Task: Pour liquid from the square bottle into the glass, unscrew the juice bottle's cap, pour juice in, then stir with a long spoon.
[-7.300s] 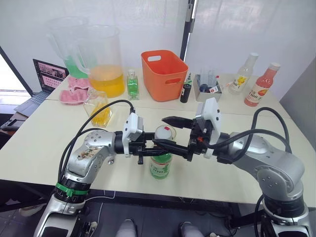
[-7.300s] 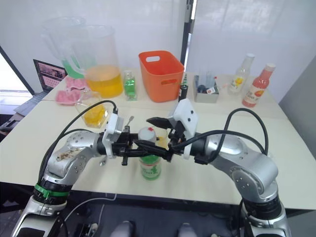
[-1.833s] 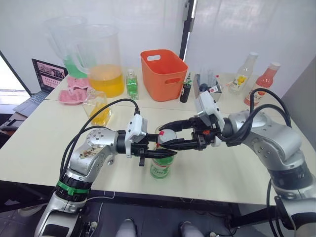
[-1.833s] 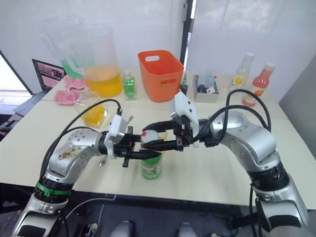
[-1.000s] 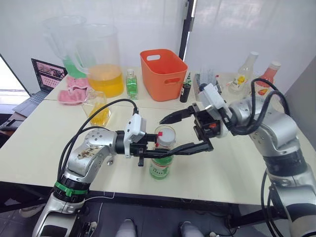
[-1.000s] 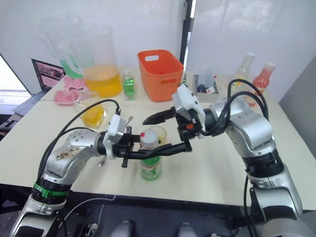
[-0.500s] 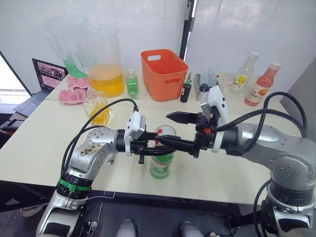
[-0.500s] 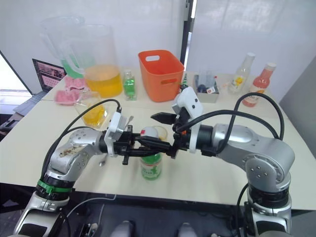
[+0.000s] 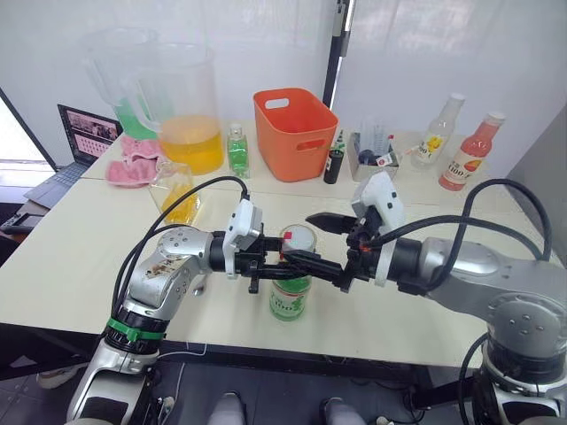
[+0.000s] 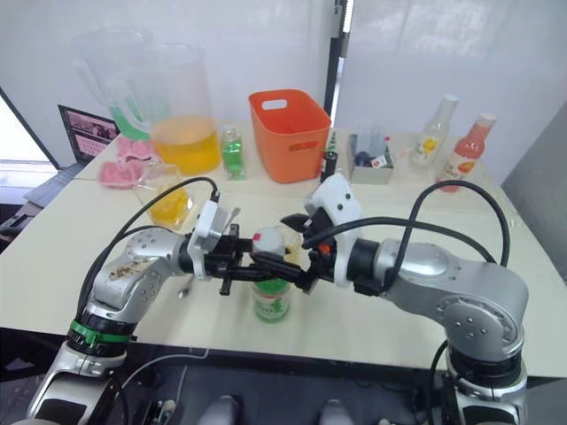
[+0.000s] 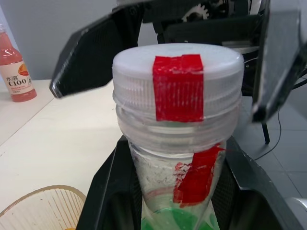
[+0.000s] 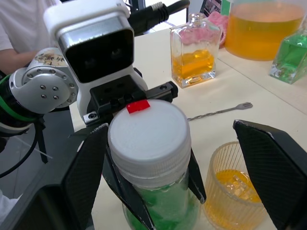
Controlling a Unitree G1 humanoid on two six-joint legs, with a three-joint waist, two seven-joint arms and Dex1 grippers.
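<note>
Here the counter (image 9: 71,257) carries the juice bottle (image 9: 288,297) near its front edge, its neck clamped by the left end effector (image 9: 266,263). The right end effector (image 12: 184,167) straddles the white cap (image 12: 147,132), fingers apart — not gripping. Just beside stands the glass (image 12: 232,191); closing off-centre could slip on the cap or knock the glass.

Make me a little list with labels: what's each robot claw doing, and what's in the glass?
left claw: shut on the juice bottle below its neck
right claw: open, fingers either side of the white cap
cap: on the bottle, marked with red tape
glass: amber ribbed, some orange liquid inside, beside the bottle
long spoon: lying on the table
square bottle: upright, partly full
</note>
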